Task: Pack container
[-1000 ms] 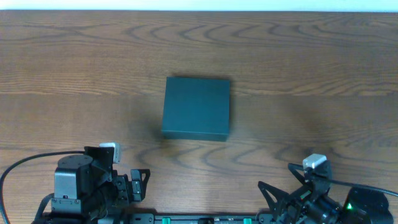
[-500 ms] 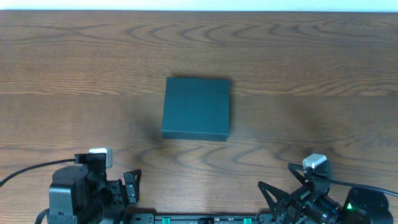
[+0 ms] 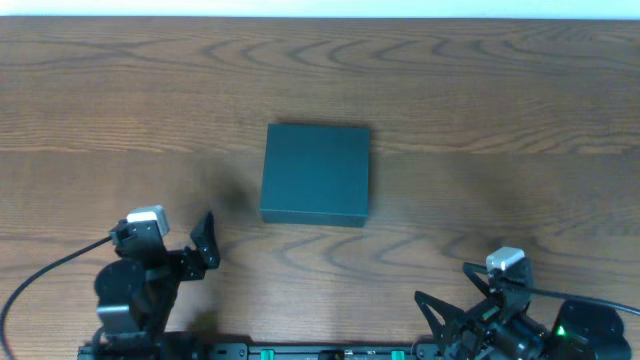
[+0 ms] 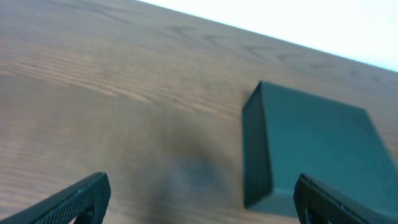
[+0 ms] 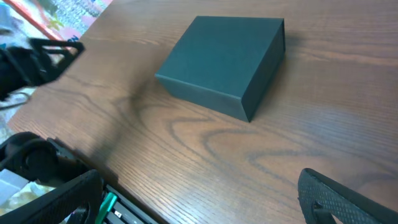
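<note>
The container (image 3: 316, 174) is a dark teal box with its lid shut, lying flat in the middle of the wooden table. My left gripper (image 3: 190, 250) is open and empty, near the table's front left, short of the container and pointing toward its left side. In the left wrist view the container (image 4: 317, 149) lies ahead to the right of the open jaws (image 4: 202, 202). My right gripper (image 3: 452, 292) is open and empty at the front right. Its wrist view shows the container (image 5: 224, 56) well ahead of the jaws (image 5: 199, 199). No snack packets show on the table.
The wooden table (image 3: 500, 100) spreads round the container. The arm bases and a black rail (image 3: 320, 352) run along the front edge. In the right wrist view, the left arm (image 5: 37, 59) shows at the left, and something colourful and blurred (image 5: 62, 12) lies beyond the table's corner.
My left arm has swung out from its folded pose, and its gripper has moved forward toward the container. The right arm and the container have not moved.
</note>
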Robot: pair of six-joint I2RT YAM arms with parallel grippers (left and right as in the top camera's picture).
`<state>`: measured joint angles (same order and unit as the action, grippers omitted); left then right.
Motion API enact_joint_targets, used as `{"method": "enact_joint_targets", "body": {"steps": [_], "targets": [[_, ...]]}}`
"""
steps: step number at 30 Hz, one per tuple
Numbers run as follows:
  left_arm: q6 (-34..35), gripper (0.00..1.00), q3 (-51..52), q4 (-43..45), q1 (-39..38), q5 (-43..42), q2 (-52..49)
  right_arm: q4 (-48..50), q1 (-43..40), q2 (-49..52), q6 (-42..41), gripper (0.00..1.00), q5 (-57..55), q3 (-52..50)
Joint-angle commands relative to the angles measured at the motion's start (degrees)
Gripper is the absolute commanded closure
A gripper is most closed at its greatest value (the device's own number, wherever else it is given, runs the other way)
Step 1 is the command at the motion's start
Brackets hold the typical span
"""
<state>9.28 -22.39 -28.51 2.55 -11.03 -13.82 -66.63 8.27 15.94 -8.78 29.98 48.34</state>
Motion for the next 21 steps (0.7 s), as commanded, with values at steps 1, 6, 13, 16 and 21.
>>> {"method": "enact_joint_targets", "body": {"steps": [1, 6, 13, 16, 21], "targets": [[0.6, 0.05, 5.2, 4.5, 0.4, -0.6, 2.3, -0.1, 0.4, -0.2, -0.6, 0.01, 0.2, -0.1], [0.6, 0.05, 10.5, 6.9, 0.4, -0.5, 5.2, -0.1, 0.4, -0.2, -0.6, 0.01, 0.2, -0.1], [0.6, 0.05, 16.1, 7.0, 0.4, -0.7, 11.8, -0.1, 0.4, -0.2, -0.6, 0.01, 0.2, -0.1], [0.6, 0.05, 15.9, 6.9, 0.4, -0.6, 13.0, -0.1, 0.4, -0.2, -0.6, 0.01, 0.2, -0.1], [0.6, 0.05, 15.9, 6.8, 0.4, -0.7, 13.6, -0.1, 0.4, -0.2, -0.6, 0.01, 0.2, -0.1]]}}
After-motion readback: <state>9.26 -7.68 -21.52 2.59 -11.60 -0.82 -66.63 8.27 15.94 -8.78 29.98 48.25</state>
